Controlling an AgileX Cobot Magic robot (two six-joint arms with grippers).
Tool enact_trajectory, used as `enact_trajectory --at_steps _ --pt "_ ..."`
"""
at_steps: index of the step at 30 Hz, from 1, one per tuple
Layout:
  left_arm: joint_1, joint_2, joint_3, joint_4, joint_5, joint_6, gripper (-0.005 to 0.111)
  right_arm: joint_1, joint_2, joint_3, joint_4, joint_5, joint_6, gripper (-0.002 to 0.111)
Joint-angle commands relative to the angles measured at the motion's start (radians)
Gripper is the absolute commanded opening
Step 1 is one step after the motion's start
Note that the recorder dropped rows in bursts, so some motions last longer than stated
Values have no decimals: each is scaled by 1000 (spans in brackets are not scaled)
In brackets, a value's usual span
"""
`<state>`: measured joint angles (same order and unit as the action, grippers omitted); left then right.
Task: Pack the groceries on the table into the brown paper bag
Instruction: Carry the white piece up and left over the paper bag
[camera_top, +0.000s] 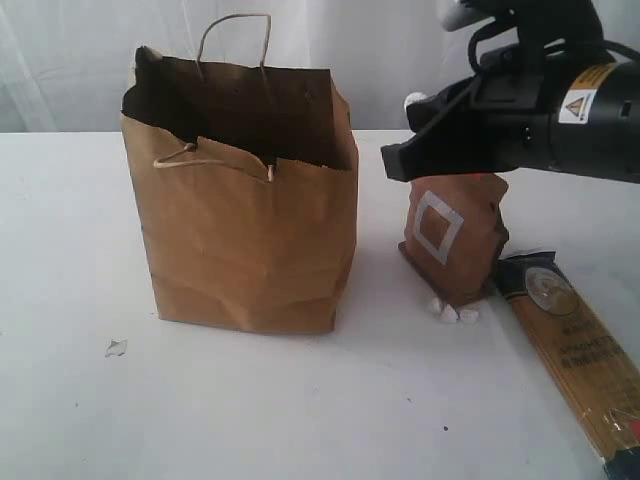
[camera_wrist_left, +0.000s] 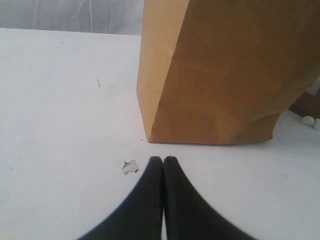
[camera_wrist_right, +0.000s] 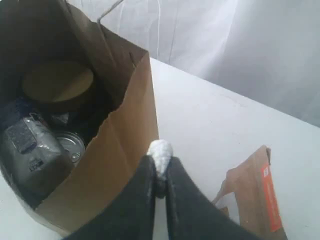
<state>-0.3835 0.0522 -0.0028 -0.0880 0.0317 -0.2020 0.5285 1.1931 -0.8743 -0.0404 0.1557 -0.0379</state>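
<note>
Beside the brown paper bag (camera_top: 250, 230), my right gripper (camera_wrist_right: 160, 169) pinches a small white item (camera_wrist_right: 160, 151).
My left gripper (camera_wrist_left: 163, 161) is pressed together.

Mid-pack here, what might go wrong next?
The right end effector pinches only a white crumb, not a grocery; it may end up in the brown paper bag. The brown pouch stands close under that arm and might get knocked over.

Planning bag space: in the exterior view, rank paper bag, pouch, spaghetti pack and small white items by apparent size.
1. Paper bag.
2. Spaghetti pack and pouch: unsure, the pack lies nearer and is cut off.
3. Small white items.
</note>
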Motion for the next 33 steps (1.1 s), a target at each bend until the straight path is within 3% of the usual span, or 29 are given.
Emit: enact_trajectory --at_steps 1,12,33 --pt "0 -5 3 -7 -3 0 0 -10 -22 -3 -8 -21 -11 2" --pt "0 -5 3 -7 -3 0 0 6 -73 -3 -8 -78 -11 1" --pt "0 -5 3 -7 -3 0 0 151 -73 -3 -8 -365 -4 0"
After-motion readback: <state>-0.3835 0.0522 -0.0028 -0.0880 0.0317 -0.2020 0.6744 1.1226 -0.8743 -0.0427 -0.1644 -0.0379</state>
